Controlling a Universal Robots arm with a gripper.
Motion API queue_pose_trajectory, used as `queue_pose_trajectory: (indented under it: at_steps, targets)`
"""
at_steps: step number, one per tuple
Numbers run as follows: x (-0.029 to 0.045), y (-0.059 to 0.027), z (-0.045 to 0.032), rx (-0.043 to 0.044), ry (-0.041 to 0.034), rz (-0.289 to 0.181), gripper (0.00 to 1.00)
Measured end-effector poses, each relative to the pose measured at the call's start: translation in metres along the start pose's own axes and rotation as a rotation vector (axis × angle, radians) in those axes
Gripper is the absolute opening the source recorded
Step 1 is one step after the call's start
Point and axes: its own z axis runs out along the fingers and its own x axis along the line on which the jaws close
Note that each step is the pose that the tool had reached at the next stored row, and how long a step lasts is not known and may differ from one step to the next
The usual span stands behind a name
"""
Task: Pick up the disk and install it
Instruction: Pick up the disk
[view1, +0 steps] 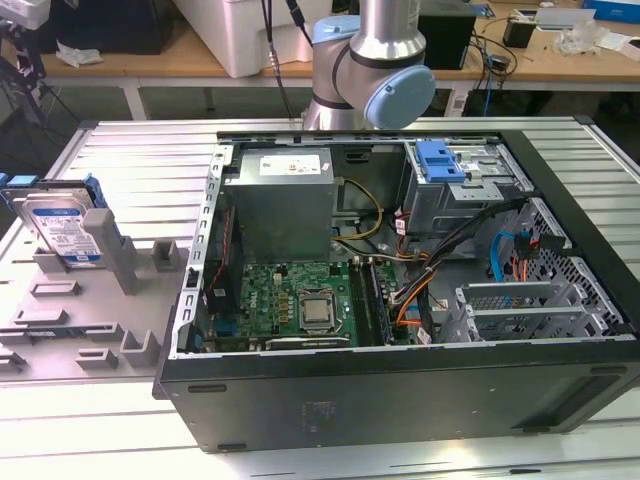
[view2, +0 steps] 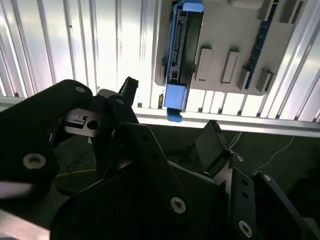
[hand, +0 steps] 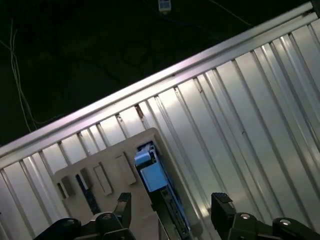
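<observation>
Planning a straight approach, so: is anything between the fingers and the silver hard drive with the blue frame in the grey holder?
Nothing visible. In the first wrist view the gripper, fingers open, faces the silver blue-framed hard drive standing in its grey slotted holder, nothing in the gap between.

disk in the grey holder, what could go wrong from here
1. The disk stands on edge in the grey holder. In the first wrist view it looks skewed under the open gripper, so a finger might strike its blue frame or tip it.
2. Loose cables cross the inside of the computer case. The disk could snag on them going in.
</observation>
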Motion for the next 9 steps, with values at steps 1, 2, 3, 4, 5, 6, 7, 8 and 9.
queue_pose_trajectory:
  at_steps: [1, 2, 3, 4, 5, 6, 7, 8, 9]
  targets:
    - [0.0000, 0.0000, 0.0004, 0.0003, 0.0006, -0.037, 0.74]
    - [0.0000, 0.0000, 0.0006, 0.0007, 0.0014, -0.059, 0.74]
    - [0.0000, 0.0000, 0.0007, 0.0011, 0.0021, -0.079, 0.74]
    - [0.0000, 0.0000, 0.0009, 0.0020, 0.0040, -0.114, 0.74]
    - [0.0000, 0.0001, 0.0010, 0.0028, 0.0057, -0.132, 0.74]
    - [0.0000, 0.0001, 0.0011, 0.0035, 0.0072, -0.144, 0.74]
    - [0.0000, 0.0006, 0.0010, 0.0042, 0.0100, -0.153, 0.74]
    - [0.0000, 0.0010, 0.0011, 0.0050, 0.0123, -0.157, 0.74]
    - [-0.0002, 0.0013, 0.0015, 0.0067, 0.0155, -0.168, 0.74]
